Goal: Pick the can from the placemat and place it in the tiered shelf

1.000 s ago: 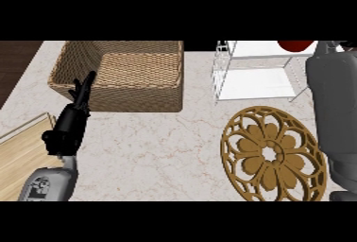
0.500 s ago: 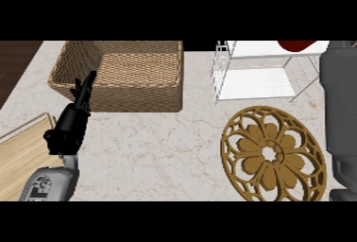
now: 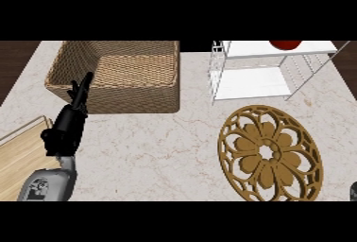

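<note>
Red can [image 3: 286, 44] sits on the white shelf [image 3: 252, 83]; left hand [image 3: 68, 124] rests at left, fingers straight, together; placemat [image 3: 269, 152] bare.

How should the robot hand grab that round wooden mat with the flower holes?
Probably by its rim. The placemat lies flat on the counter, so there is nothing tall to wrap. Fingers could hook into the cut-out holes near the edge from above. Come at its near edge, which is free; the tiered shelf stands close to the far edge.
</note>
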Robot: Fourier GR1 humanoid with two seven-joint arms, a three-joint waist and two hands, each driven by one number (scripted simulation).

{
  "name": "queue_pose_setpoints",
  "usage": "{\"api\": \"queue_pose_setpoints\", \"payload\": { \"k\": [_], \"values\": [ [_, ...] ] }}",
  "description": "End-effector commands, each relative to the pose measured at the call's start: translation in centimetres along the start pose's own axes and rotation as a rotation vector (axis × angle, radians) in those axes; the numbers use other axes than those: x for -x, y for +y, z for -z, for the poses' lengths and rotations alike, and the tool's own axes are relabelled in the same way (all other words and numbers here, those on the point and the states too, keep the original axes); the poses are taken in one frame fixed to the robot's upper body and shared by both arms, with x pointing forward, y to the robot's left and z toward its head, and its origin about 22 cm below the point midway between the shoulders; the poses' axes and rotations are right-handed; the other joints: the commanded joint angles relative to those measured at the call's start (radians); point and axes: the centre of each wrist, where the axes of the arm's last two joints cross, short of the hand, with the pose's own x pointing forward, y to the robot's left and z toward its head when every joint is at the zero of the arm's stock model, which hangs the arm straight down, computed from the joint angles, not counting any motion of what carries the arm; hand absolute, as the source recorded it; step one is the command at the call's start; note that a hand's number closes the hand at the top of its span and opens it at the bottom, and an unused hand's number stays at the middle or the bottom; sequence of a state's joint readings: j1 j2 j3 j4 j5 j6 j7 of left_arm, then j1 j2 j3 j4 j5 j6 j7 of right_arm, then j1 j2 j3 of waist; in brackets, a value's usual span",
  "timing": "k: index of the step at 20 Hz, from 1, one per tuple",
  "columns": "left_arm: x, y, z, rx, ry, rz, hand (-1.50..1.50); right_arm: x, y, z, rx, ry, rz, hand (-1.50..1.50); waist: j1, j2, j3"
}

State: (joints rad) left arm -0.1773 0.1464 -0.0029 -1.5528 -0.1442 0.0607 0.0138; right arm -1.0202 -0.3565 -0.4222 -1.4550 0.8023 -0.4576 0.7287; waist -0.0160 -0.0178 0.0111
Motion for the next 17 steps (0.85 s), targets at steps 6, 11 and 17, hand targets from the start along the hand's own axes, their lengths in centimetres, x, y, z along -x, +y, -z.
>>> {"api": "queue_pose_setpoints", "payload": {
  "k": [6, 11, 17],
  "values": [
    [3.3, -1.3, -1.5, 0.048, 0.14, -0.045, 0.0, 0.7, -9.3, 3.0, -0.022, 0.225, -0.113, -1.5, -0.055, 0.005, -0.011],
    [1.9, -1.3, -1.4, 0.057, 0.148, -0.065, 0.0, 2.5, -15.9, 4.2, -0.049, 0.21, -0.218, -1.5, -0.062, 0.002, -0.009],
    [2.9, -0.4, -2.1, 0.05, 0.143, -0.057, 0.0, 4.1, -24.2, 5.2, -0.11, 0.2, -0.184, -1.5, -0.06, 0.004, -0.008]
  ]
}}
